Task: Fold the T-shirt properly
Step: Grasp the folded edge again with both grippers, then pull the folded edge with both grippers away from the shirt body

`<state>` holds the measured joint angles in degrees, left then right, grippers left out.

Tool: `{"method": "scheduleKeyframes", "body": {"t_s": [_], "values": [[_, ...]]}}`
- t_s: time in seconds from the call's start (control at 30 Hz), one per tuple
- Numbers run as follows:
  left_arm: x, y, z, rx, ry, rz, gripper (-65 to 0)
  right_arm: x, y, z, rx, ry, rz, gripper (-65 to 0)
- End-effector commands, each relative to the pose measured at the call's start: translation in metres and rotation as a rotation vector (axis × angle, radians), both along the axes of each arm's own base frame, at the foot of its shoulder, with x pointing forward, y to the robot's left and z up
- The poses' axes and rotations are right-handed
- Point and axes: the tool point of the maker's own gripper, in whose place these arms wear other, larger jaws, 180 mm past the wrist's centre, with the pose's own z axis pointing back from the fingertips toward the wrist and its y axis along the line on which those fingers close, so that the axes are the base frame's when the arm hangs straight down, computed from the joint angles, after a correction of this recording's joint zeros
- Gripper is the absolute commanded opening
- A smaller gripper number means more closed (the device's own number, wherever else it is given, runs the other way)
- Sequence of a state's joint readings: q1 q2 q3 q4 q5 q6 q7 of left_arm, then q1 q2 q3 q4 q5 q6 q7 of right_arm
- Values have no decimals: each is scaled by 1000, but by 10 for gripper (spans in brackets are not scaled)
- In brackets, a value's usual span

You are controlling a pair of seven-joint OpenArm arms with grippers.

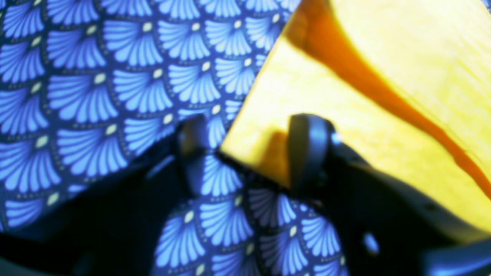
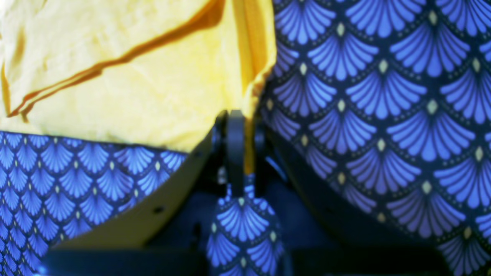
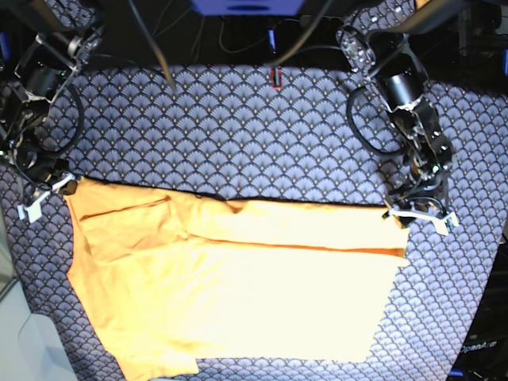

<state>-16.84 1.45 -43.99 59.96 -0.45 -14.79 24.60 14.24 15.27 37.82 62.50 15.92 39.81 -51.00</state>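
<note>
T-shirt (image 3: pixel 238 286): lies flat on the tablecloth (image 3: pixel 238 135), top part folded over; its bottom edge is visible in the base view.
Left gripper (image 1: pixel 249 153): blurry; fingers spread wide around a shirt corner, one over the cloth, one over the shirt.
Right gripper (image 2: pixel 239 153): fingers pressed together, pinching the shirt's edge; the tips hide the pinched bit.

Around the left end effector (image 3: pixel 418 213) the patterned counter (image 3: pixel 262 135) lies bare on its outer side and behind it; only the T-shirt (image 3: pixel 238 294) corner lies between its spread fingers. The right end effector (image 3: pixel 49 193), fingers pinched on the shirt's edge, likewise has bare counter outward and behind. Between the two, the flat shirt covers the counter, offering no raised obstacle.
</note>
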Motion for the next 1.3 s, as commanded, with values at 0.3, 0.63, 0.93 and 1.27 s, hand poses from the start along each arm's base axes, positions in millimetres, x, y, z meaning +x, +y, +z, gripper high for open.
{"method": "scheduleKeyframes", "body": {"t_s": [0.3,0.63,0.93,1.27], "values": [[12,4,16,12,-45,-3,-614,11,-11,18,-23,-55,-5,-650],[-5,10,8,31,-14,0,-650,-10,-21,35,-132,-61,11,-650],[-44,30,32,136,17,6,-650,-42,-26,22,-158,16,7,-650],[-84,41,34,215,56,8,-650,-103,-42,-8,-134,113,-81,-650]]}}
